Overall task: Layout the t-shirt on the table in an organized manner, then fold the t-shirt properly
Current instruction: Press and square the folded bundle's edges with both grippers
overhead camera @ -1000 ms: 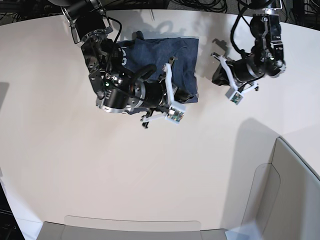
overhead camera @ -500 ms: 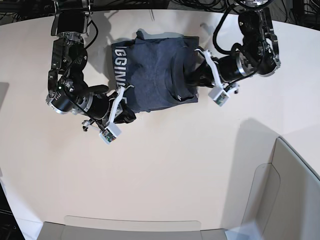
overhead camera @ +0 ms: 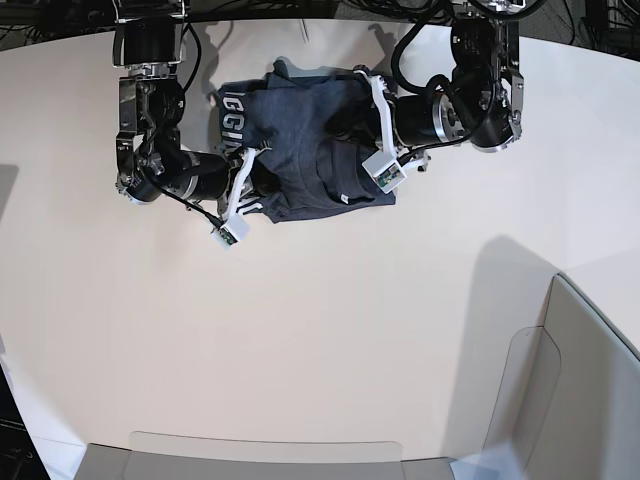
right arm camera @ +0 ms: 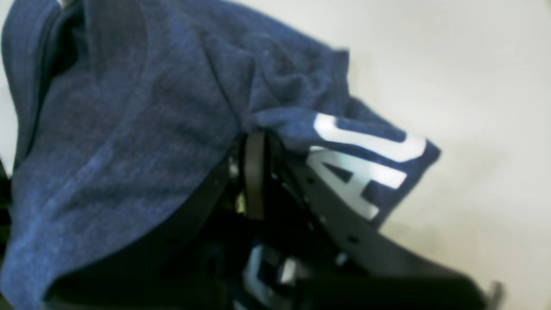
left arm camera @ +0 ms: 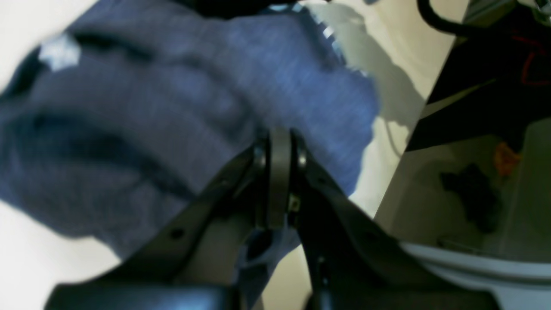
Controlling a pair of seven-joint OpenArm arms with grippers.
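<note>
The navy t-shirt (overhead camera: 300, 150) lies bunched on the table (overhead camera: 300, 330) near its far edge, with white lettering along its left side. My left gripper (overhead camera: 350, 150) is at the shirt's right edge. In the left wrist view its jaws are pressed together (left arm camera: 280, 140) with nothing between them, above the navy cloth (left arm camera: 181, 107). My right gripper (overhead camera: 258, 185) is at the shirt's lower left corner. In the right wrist view it is shut (right arm camera: 254, 144) on a fold of the shirt (right arm camera: 129, 129) next to the white letters (right arm camera: 361, 163).
Grey translucent bin walls stand at the right front (overhead camera: 570, 380) and along the front edge (overhead camera: 260, 455). Black cables lie beyond the table's far edge (overhead camera: 420, 10). Both arms crowd the shirt from either side.
The right gripper crossed from the shirt's lower right to its lower left corner. The left gripper came in from the right over the shirt's right edge. The shirt is more bunched.
</note>
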